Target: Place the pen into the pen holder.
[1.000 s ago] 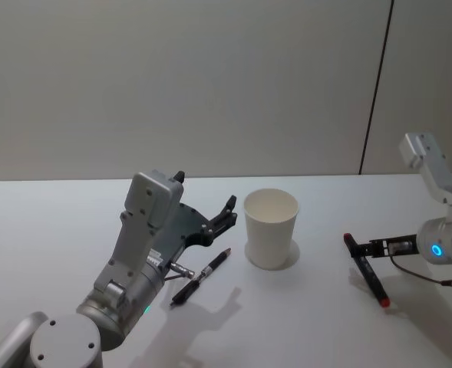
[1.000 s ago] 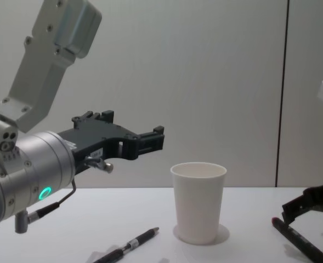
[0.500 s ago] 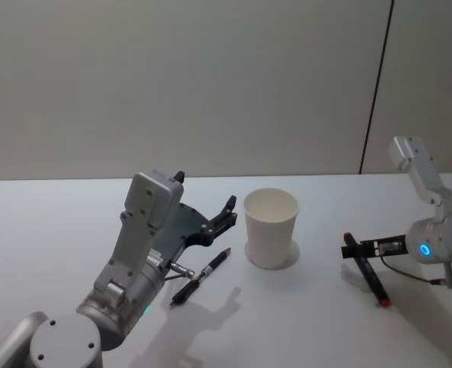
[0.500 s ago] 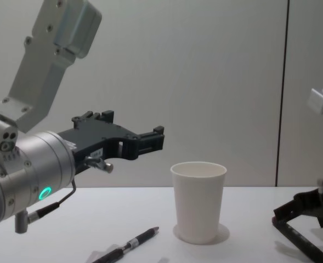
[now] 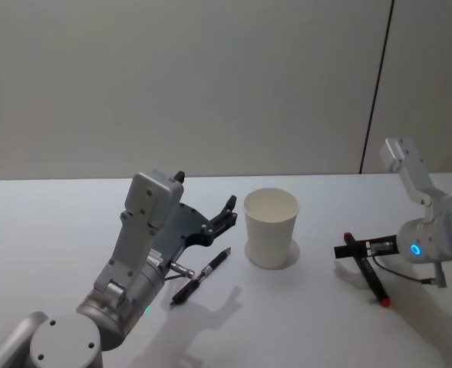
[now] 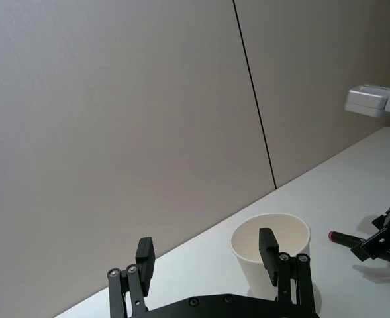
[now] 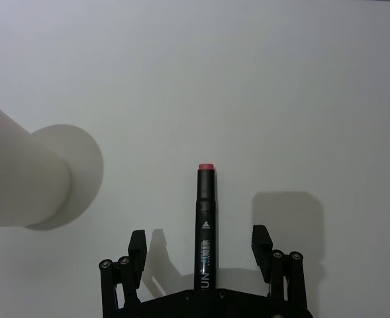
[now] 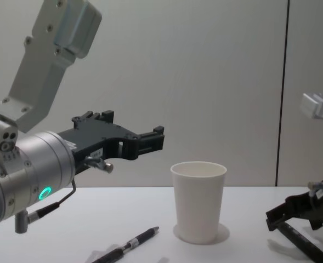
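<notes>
The right claw (image 7: 199,240), wide open, sits low over the bench (image 7: 314,99) with the black red-tipped marker pen (image 7: 205,218) between its fingers. It should close squarely on the mid-barrel. The white paper cup (image 5: 271,228) stands off to its left. The left claw (image 6: 206,250), also wide, hovers above a slim black pen (image 5: 201,277).

Behind the work you have a plain grey-beige wall (image 5: 172,84), matte and bare, split by one thin dark vertical seam (image 5: 375,88) that runs down its right part to the back edge of the surface (image 5: 49,222). That surface is smooth and white, spans the full width of your head view and meets the wall in a straight line. The light is soft and even, leaving pale grey shadows (image 5: 218,303) on the white top.
</notes>
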### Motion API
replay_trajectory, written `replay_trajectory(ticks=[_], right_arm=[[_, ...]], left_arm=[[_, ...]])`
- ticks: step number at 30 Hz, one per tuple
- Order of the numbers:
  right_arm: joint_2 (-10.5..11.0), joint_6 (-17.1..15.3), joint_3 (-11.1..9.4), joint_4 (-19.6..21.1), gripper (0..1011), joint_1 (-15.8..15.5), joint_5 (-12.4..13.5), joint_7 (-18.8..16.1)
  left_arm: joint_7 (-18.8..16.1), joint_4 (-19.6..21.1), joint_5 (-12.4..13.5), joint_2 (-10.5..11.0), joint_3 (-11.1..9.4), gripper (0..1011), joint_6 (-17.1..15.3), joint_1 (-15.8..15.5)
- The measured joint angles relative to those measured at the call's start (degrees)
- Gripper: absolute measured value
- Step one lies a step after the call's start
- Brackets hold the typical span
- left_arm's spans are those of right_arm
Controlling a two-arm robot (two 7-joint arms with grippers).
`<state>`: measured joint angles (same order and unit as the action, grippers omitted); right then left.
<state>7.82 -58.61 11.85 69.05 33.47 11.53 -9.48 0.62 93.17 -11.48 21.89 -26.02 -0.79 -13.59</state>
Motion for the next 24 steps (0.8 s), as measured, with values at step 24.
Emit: replay_trajectory(ticks=[24], right_arm=[[-1.0,0.4,0.9,-2.8,1002,1.3,-2.7,-1.5]], left_arm=[[0.0,0.0,0.0,0.0,0.0,1004,0.0,0.0]])
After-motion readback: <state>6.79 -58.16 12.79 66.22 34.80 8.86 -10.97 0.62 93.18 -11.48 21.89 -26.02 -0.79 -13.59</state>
